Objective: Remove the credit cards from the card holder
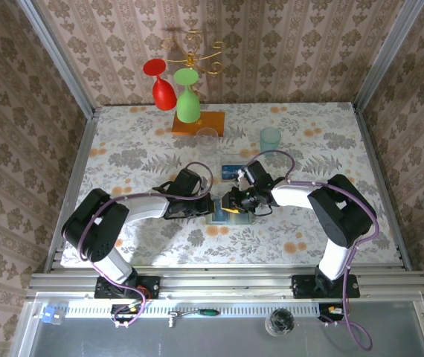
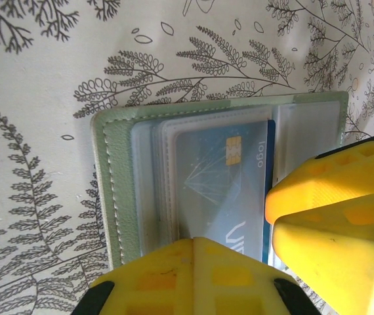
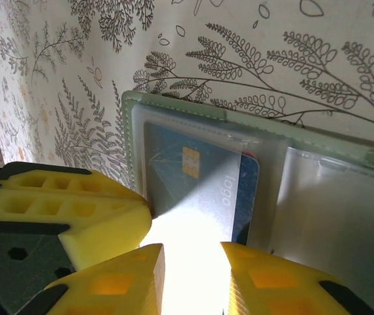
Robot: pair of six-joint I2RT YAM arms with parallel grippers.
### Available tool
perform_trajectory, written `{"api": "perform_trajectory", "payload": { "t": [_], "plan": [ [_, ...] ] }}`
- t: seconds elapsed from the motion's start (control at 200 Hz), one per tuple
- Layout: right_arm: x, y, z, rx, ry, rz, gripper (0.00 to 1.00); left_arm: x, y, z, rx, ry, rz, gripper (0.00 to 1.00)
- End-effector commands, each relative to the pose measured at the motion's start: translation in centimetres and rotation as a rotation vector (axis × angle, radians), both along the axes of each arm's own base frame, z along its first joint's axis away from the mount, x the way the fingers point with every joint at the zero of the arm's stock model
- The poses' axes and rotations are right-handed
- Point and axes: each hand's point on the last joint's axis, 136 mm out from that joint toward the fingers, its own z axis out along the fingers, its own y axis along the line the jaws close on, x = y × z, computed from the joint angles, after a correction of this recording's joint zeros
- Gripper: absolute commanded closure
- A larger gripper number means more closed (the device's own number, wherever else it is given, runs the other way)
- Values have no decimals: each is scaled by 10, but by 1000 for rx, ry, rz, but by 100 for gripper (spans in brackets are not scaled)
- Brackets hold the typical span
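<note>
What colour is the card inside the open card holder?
The card is blue, clearest in the left wrist view.

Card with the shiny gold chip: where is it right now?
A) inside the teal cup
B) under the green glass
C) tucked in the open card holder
C: in the left wrist view the blue card with its gold chip lies behind clear plastic inside the open card holder.
</note>
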Motion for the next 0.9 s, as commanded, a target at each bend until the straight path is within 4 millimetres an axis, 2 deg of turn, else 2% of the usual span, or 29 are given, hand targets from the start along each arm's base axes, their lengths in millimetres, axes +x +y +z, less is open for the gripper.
{"api": "perform_trajectory", "payload": {
  "t": [0.0, 0.31, 0.51, 0.635, 0.895],
  "plan": [
    [4, 5, 3, 6, -25, 22, 72, -1, 5, 8, 10, -7, 7, 97],
    [3, 4, 1, -3, -20, 19, 72, 6, 9, 10, 19, -17, 8, 96],
    [3, 3, 1, -11, -24, 21, 72, 5, 3, 2, -7, 6, -7, 96],
    [4, 3, 1, -12, -24, 21, 72, 0, 7, -8, 15, 35, -2, 96],
    [0, -4, -5, -56, -20, 26, 72, -6, 14, -14, 33, 53, 10, 96]
  ]
}}
